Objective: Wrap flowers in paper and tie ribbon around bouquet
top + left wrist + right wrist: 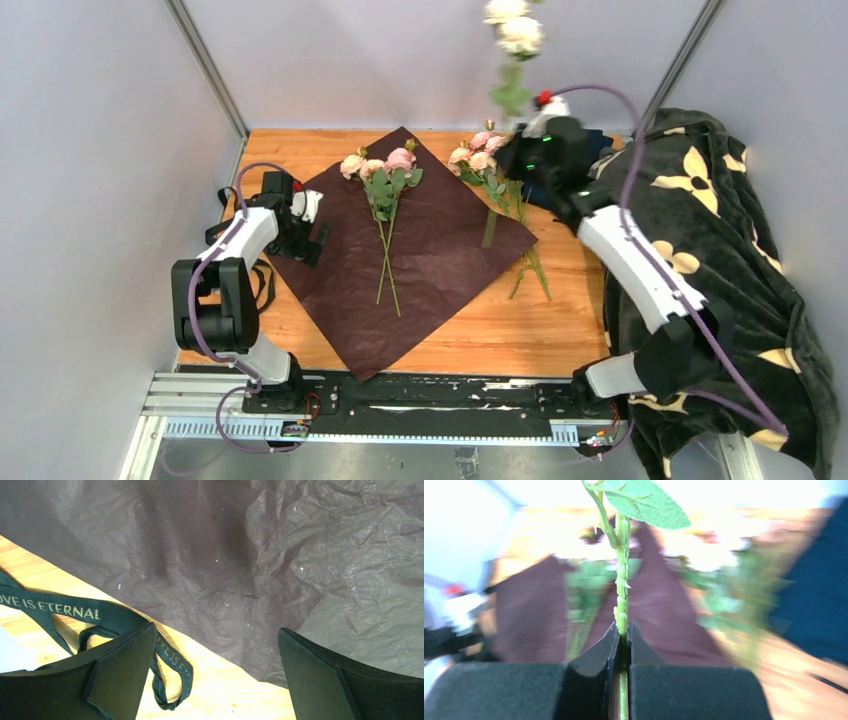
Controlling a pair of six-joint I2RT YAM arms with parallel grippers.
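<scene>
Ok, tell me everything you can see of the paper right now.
The paper is a large, dark burgundy, crinkled thin sheet, lying flat on the wooden table as a diamond, one corner toward the arms. One bunch of roses lies along its middle; another bunch overlaps its right corner. The open left gripper hovers over its left corner.

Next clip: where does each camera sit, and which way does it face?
Top external: above and behind the bases, facing down on the table, paper and flowers; left arm and right arm show.
Left wrist: on the left arm, facing down at the paper's edge and ribbon; its open left end effector frames the view.
Right wrist: on the right arm, facing the blurred table; its right end effector is shut on a stem.
Shared: paper appears in all three.
</scene>
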